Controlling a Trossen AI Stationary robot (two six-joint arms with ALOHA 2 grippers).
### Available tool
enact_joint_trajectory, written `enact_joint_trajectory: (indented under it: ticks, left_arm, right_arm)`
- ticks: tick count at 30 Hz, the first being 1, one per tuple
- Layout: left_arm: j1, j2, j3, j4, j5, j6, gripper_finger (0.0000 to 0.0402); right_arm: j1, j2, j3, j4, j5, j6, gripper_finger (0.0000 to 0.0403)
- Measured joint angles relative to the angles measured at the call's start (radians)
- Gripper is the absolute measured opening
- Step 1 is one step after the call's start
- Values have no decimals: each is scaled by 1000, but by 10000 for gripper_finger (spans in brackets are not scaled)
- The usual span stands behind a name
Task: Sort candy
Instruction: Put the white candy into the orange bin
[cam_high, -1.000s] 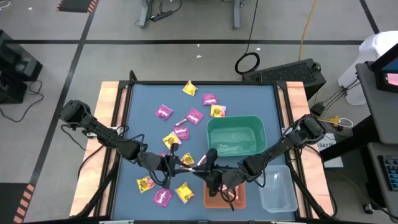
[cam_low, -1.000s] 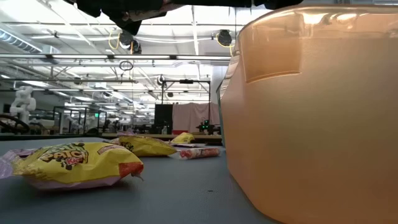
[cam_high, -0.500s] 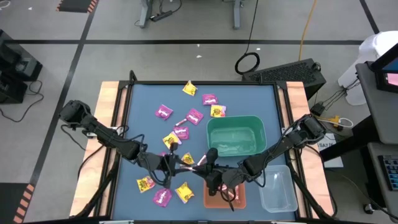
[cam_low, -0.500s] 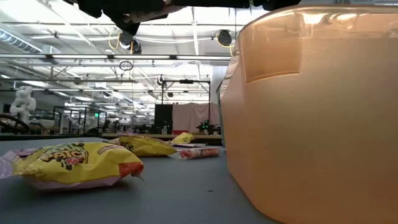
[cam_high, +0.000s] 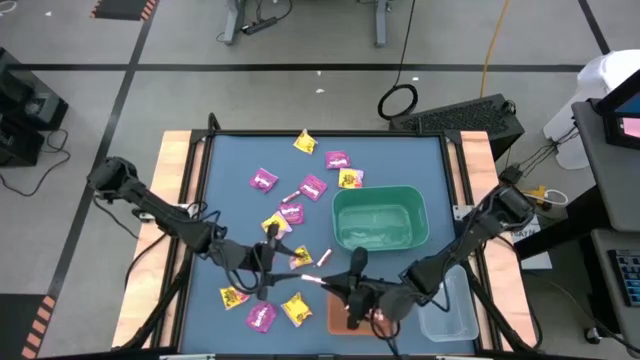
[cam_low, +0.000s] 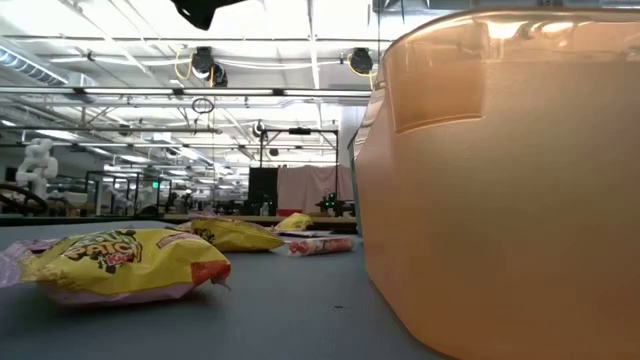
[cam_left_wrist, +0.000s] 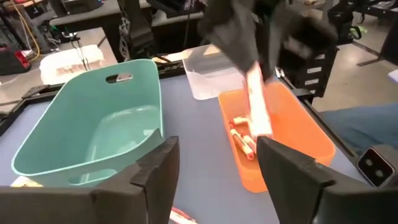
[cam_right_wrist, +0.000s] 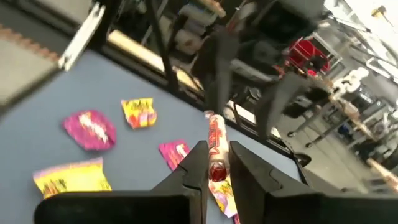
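From the low camera I see first the orange bin (cam_low: 500, 180), very near, and beside it a yellow packet (cam_low: 125, 262) with red letters, lying flat on the blue table (cam_low: 290, 310). Behind it lie one more yellow packet (cam_low: 235, 233) and a pink-white stick (cam_low: 318, 245).

My right gripper (cam_right_wrist: 216, 169) is closed narrow on one pink-white stick (cam_right_wrist: 215, 149), a thin roll with a red spot on its wrapper. In the high view this gripper (cam_high: 345, 290) is at the far-left corner of the orange bin (cam_high: 340, 318), and the held stick (cam_high: 318, 279) points out toward the left arm. More sticks (cam_left_wrist: 241, 138) lie already on the bottom of the orange bin (cam_left_wrist: 292, 134).

My left gripper (cam_high: 268, 262) stands wide, with nothing between the fingers (cam_left_wrist: 155, 171), over the candy in the middle of the table.

Farther away, magenta packets (cam_high: 263, 180) and yellow packets (cam_high: 304, 143) are spread to the left of the green bin (cam_high: 380, 222) and beyond it. The clear bin (cam_high: 450, 310) stands to the right of the orange one.
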Motion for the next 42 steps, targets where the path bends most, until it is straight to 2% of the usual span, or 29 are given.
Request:
enact_joint_trajectory:
  ticks: [6,11,15,20,30,42]
  left_arm:
    - [-6,4,0,-56,-13,-13,222]
    - [-6,4,0,-101,-16,-59,222]
    - [-6,4,0,-100,-17,-60,222]
    - [-6,4,0,-101,-17,-60,222]
    - [-6,4,0,-101,-17,-60,222]
    - [-5,4,0,-100,-17,-60,222]
  right_arm:
    - [38,-76,0,2,25,175,45]
    - [66,-109,1,-8,114,327,45]
    - [79,-109,1,-11,160,383,45]
    - [82,-109,1,-16,163,406,45]
    - [92,-109,1,-30,144,287,45]
    - [148,-109,1,-41,143,-180,45]
